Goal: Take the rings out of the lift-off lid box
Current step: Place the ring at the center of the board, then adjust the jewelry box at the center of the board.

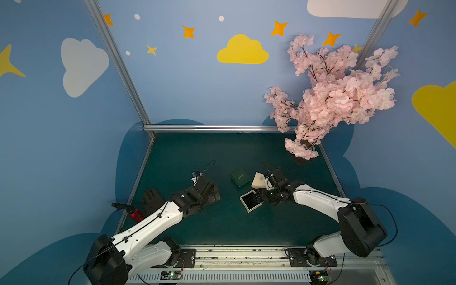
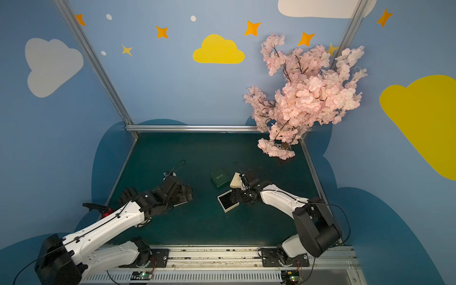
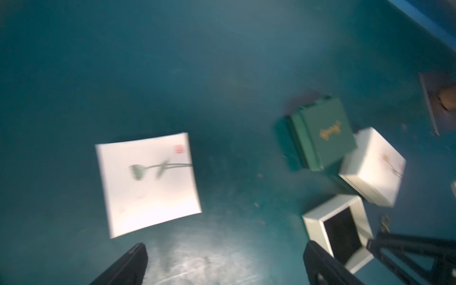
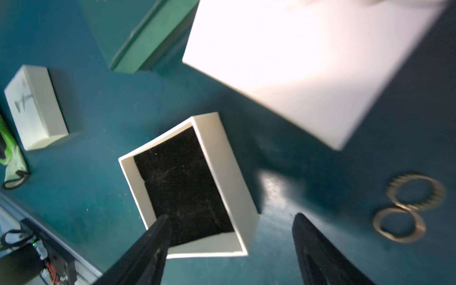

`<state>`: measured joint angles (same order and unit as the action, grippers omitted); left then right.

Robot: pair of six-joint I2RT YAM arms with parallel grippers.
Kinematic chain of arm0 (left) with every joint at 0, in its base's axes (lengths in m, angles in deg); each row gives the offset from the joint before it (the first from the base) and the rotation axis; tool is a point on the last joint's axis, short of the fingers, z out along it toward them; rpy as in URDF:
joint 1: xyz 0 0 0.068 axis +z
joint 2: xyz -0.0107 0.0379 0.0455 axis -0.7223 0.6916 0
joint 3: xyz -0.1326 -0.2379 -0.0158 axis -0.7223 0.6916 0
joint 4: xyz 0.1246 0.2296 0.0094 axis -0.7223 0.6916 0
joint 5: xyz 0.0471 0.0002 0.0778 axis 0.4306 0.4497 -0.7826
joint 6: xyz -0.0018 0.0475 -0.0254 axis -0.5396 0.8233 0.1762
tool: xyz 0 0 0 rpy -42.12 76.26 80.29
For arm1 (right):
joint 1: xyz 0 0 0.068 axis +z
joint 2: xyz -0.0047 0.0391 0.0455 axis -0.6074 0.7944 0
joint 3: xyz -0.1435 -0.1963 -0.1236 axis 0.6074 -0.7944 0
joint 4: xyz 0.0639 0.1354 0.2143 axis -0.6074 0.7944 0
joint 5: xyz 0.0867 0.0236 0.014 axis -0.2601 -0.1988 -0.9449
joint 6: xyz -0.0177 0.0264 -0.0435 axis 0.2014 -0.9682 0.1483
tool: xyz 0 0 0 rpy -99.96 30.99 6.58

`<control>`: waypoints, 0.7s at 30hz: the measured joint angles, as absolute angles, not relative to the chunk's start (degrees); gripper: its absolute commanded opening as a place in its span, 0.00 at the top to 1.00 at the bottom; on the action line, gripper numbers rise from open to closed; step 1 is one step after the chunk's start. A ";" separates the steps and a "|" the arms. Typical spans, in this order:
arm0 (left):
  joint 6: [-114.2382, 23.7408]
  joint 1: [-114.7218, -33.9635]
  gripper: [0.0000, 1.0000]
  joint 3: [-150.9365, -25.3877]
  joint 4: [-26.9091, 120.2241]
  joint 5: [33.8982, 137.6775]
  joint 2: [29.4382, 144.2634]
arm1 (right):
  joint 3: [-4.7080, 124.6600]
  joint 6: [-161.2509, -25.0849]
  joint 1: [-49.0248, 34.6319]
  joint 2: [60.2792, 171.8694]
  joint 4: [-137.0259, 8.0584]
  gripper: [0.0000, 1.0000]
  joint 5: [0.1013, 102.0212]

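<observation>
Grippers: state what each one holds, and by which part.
Nothing. The left gripper and right gripper both stand open and empty; two rings lie loose on the table.

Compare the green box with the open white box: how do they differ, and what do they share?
The green box is dark green with gold lettering; the open white box is white with black lining. The green box is shut; the open white box has its lid off. Both are small, square-cornered boxes resting on the table.
</observation>
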<state>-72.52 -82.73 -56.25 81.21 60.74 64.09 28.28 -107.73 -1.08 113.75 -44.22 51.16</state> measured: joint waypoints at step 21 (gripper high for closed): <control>-70.92 -71.08 0.01 -52.33 85.45 63.82 64.35 | 30.42 -113.04 10.48 120.68 -53.29 0.22 43.25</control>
